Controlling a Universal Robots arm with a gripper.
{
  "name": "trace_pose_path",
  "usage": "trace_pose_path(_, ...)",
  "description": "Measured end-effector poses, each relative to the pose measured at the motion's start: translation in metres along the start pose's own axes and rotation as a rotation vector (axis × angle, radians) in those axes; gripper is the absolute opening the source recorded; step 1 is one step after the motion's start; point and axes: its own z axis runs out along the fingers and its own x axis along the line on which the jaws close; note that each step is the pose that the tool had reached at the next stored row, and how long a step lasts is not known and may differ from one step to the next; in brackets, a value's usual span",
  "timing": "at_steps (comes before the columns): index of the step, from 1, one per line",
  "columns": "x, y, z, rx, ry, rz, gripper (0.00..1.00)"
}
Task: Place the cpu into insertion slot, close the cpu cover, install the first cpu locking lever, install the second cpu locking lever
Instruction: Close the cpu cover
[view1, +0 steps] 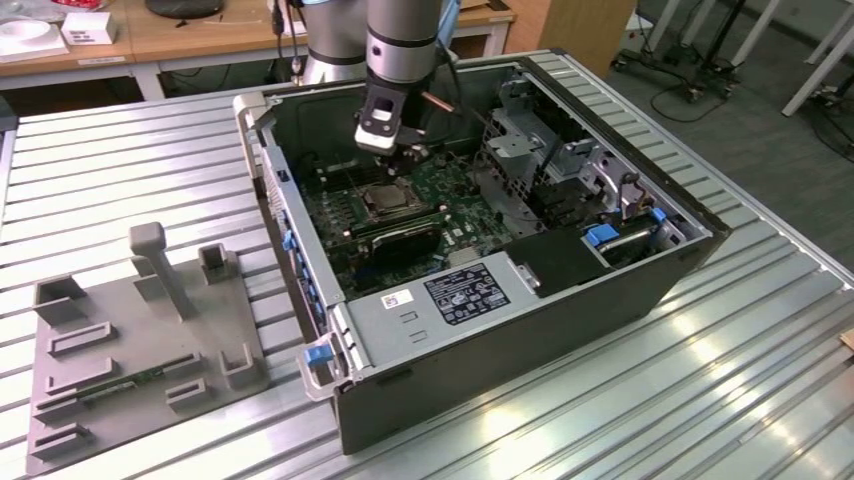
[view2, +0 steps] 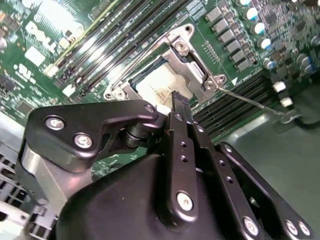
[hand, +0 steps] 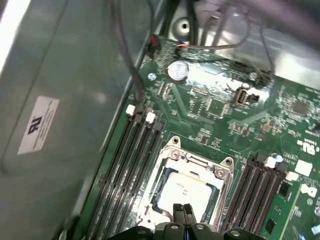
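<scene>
One robot arm reaches down from the upper middle of the exterior view into an open computer case lying on a ribbed metal table. The gripper hangs just above the green motherboard. The insertion slot sits directly below it, a little above the centre of the frame. A grey fixture plate with upright holders lies on the table at the exterior view's lower left, well apart from the case.

In the second wrist view, the gripper has its black fingers pressed together with nothing between them. Their tips are over one edge of the pale cpu, though contact cannot be judged. The cpu sits in the slot, and the silver cpu cover appears to lie flat around it. A thin lever rod juts from a socket corner across the long memory slots.

In the first wrist view, the gripper tips are together over the near edge of the cpu. The cpu shows through the window of the cpu cover, between two banks of memory slots.
</scene>
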Motion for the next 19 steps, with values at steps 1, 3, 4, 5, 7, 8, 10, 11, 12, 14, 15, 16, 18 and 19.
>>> trace_pose_path(1, 0.0000, 0.0000, 0.0000, 0.0009, 0.0004, -0.018, 0.11)
trace_pose_path(3, 0.0000, 0.0000, 0.0000, 0.0026, 0.0013, -0.053, 0.11)
trace_pose_path(4, 0.0000, 0.0000, 0.0000, 0.0034, 0.0017, -0.070, 0.11)
trace_pose_path(5, 0.0000, 0.0000, 0.0000, 0.0042, 0.0020, -0.087, 0.11)
trace_pose_path(7, 0.0000, 0.0000, 0.0000, 0.0059, 0.0030, -0.121, 0.11)
trace_pose_path(8, 0.0000, 0.0000, 0.0000, 0.0068, 0.0034, -0.140, 0.11)
trace_pose_path(10, 0.0000, 0.0000, 0.0000, 0.0085, 0.0042, -0.175, 0.11)
trace_pose_path(11, 0.0000, 0.0000, 0.0000, 0.0093, 0.0046, -0.192, 0.11)
trace_pose_path(12, 0.0000, 0.0000, 0.0000, 0.0101, 0.0050, -0.209, 0.11)
trace_pose_path(14, 0.0000, 0.0000, 0.0000, 0.0119, 0.0059, -0.245, 0.11)
trace_pose_path(15, 0.0000, 0.0000, 0.0000, 0.0127, 0.0064, -0.263, 0.11)
trace_pose_path(16, 0.0000, 0.0000, 0.0000, 0.0136, 0.0068, -0.281, 0.11)
trace_pose_path(18, 0.0000, 0.0000, 0.0001, 0.0153, 0.0077, -0.317, 0.11)
trace_pose_path(19, 0.0000, 0.0000, 0.0001, 0.0162, 0.0081, -0.335, 0.11)
